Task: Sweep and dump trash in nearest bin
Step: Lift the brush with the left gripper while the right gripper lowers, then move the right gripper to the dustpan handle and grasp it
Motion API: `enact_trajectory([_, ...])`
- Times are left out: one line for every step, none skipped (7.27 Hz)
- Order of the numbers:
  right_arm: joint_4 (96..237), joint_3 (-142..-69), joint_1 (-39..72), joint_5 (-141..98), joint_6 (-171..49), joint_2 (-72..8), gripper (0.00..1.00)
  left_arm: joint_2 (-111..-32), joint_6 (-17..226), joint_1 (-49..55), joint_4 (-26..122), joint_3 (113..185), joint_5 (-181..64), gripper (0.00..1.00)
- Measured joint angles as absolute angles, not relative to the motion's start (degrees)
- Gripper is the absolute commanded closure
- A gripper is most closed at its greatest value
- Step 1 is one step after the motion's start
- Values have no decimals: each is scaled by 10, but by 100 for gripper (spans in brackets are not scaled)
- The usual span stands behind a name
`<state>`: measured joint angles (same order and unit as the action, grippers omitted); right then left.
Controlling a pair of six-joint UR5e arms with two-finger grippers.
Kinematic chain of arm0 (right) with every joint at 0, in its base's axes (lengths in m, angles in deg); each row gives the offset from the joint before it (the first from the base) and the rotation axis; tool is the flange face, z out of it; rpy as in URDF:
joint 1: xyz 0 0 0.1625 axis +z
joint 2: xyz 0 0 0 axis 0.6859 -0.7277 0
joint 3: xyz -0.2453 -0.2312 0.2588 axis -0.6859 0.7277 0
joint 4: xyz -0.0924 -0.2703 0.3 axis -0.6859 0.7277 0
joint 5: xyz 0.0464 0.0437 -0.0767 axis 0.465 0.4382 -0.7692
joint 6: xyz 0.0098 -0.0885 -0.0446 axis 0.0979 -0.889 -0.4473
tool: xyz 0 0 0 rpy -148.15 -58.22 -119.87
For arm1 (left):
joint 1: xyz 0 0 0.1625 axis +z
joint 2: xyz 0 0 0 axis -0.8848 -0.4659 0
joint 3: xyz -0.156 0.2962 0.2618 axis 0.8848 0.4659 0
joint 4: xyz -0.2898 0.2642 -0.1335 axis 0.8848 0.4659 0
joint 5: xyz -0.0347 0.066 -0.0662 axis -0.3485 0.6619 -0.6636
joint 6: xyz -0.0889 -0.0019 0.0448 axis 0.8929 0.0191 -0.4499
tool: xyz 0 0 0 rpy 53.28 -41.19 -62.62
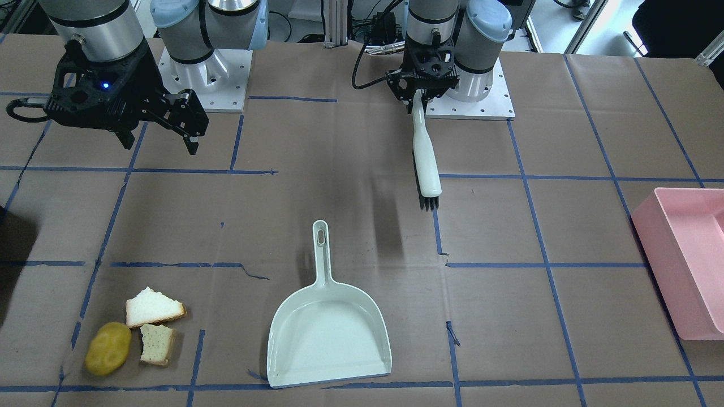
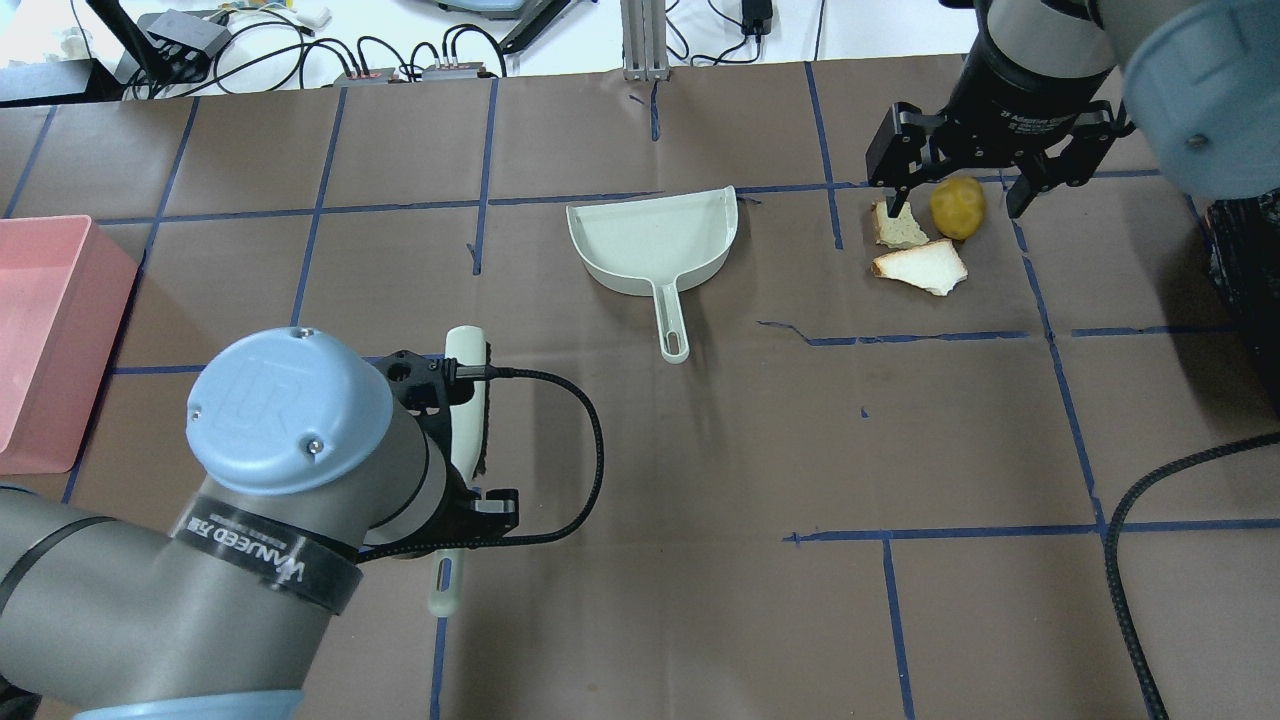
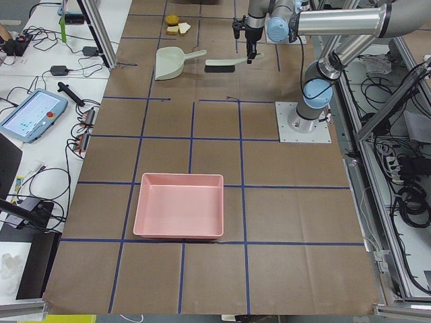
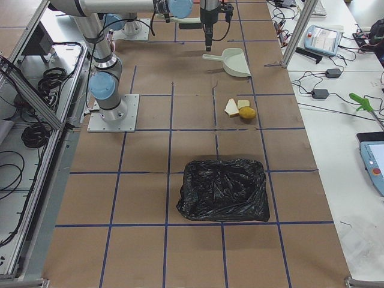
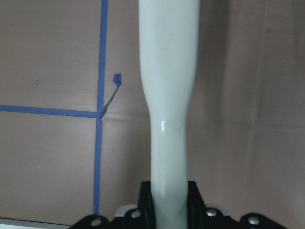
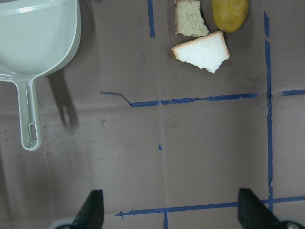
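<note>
- One pink bin (image 2: 50, 340) sits at the left end of the worktop (image 2: 700, 450).
- The left arm reaches forward and low. Its left gripper (image 1: 421, 97) is clamped on the handle of the single brush (image 1: 425, 155). The brush's long axis runs away from the robot's base, bristle head at the far end, lifted off the paper.
- One dustpan (image 2: 655, 240) lies flat mid-worktop, handle pointing towards the robot, mouth facing away.
- Three trash items cluster right of the dustpan: two bread pieces (image 2: 898, 226) (image 2: 922, 266) and one yellow potato-like lump (image 2: 958, 208), just beside each other.
- The right arm holds the right gripper (image 1: 158, 144) high, pointing down, fingers spread wide and grasping nothing.
- One black-lined bin (image 4: 223, 189) stands beyond the trash at the right end.
</note>
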<state>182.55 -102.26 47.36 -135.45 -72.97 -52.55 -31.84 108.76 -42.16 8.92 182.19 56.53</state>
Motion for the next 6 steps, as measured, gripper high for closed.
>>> enact_trajectory([1825, -1022, 478, -1353, -734, -520, 0, -316, 1081, -396, 103, 1822, 566, 99])
enact_trajectory([1827, -1021, 488, -1353, -737, -511, 0, -315, 1071, -376, 116, 1822, 566, 96])
enact_trajectory([1831, -1020, 499, -1353, -738, -503, 0, -315, 1056, -364, 126, 1822, 566, 95])
enact_trajectory([1836, -1019, 507, -1352, -739, -496, 0, -315, 1047, -358, 135, 1822, 566, 96])
enact_trajectory([1839, -1019, 511, -1349, -739, -492, 0, -314, 1044, -355, 141, 1822, 566, 96])
enact_trajectory([1844, -1019, 512, -1341, -739, -490, 0, -313, 1041, -353, 144, 1822, 566, 95])
